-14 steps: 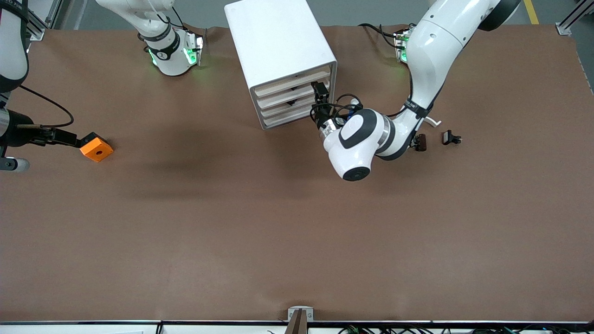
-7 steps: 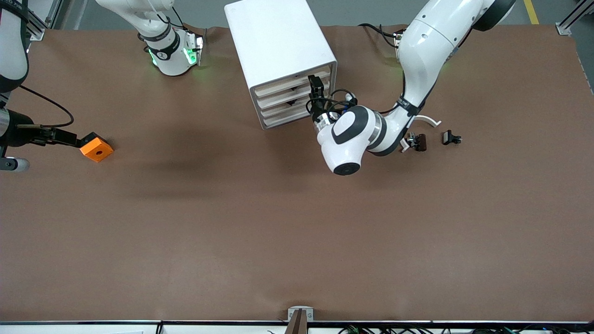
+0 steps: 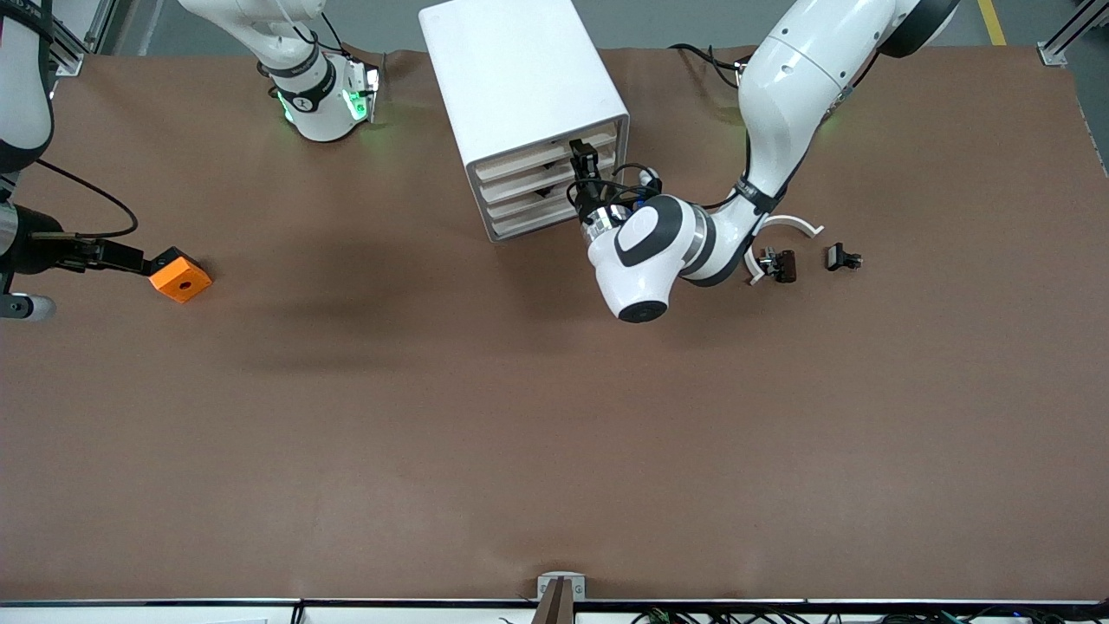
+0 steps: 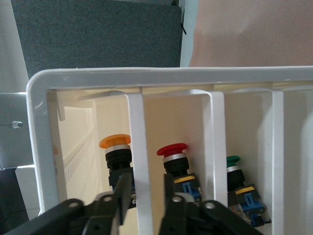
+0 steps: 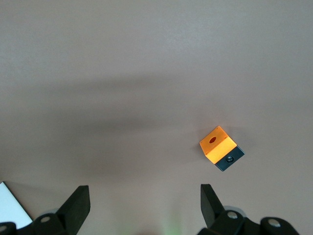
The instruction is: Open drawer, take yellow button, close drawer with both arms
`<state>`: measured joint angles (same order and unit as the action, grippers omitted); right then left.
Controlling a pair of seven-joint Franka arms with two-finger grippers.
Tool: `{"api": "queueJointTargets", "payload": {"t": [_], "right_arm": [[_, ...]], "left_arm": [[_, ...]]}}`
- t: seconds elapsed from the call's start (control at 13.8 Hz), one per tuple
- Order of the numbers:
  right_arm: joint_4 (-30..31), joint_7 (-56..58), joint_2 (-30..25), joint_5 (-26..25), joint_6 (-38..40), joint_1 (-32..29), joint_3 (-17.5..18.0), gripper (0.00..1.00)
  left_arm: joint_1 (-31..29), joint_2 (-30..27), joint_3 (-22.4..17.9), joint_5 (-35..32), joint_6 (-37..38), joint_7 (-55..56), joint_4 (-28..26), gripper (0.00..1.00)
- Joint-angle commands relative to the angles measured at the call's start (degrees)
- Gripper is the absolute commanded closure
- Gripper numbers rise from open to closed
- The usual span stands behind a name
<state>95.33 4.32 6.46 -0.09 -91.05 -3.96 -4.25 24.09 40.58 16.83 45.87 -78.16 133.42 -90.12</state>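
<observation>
The white drawer cabinet [image 3: 520, 78] stands at the robots' edge of the table, its drawer fronts [image 3: 546, 186] turned away from that edge. My left gripper [image 3: 582, 160] is at those fronts. In the left wrist view it [image 4: 145, 196] is open, one finger on each side of a white drawer front strip [image 4: 137, 147], not clamped on it. The button [image 4: 115, 143] with the orange-yellow cap stands inside the cabinet beside that strip. My right gripper [image 3: 130, 257] waits open and empty [image 5: 144, 205] over the table by the orange block [image 3: 180, 277].
A red-capped button [image 4: 172, 149] and a green-capped button [image 4: 233, 159] stand in the neighbouring compartments. Small black parts [image 3: 780, 263] [image 3: 842, 257] and a white curved strip [image 3: 793, 224] lie toward the left arm's end. The orange block also shows in the right wrist view [image 5: 218, 143].
My left arm has swung closer to the cabinet and its gripper has moved in toward the drawer fronts. The right arm has not moved.
</observation>
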Motion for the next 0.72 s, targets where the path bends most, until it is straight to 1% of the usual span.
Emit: {"api": "queueJointTargets", "payload": {"t": [0.0,0.29,0.51,0.65], "right_arm": [[-0.94,0.07,0.57,0.44,0.70,-0.52,0.38,0.00],[-0.94,0.07,0.48,0.44,0.70,-0.70,0.38,0.00],[-0.94,-0.54,0.57,0.44,0.70,-0.61,0.38,0.00],[-1.02,-5.96,0.57,1.39,0.61,0.00,0.56,0.00]], "left_arm": [[-0.18,0.11,-0.49,0.72,-0.50,1.14,0.29,1.00],[-0.71,-0.33,-3.20,0.54,-0.50,1.41,1.60,1.00],[-1.15,-0.33,-6.98,0.45,-0.32,2.11,4.41,1.00],[-2.81,-0.41,-7.61,0.54,-0.32,1.94,5.13,1.00]]}}
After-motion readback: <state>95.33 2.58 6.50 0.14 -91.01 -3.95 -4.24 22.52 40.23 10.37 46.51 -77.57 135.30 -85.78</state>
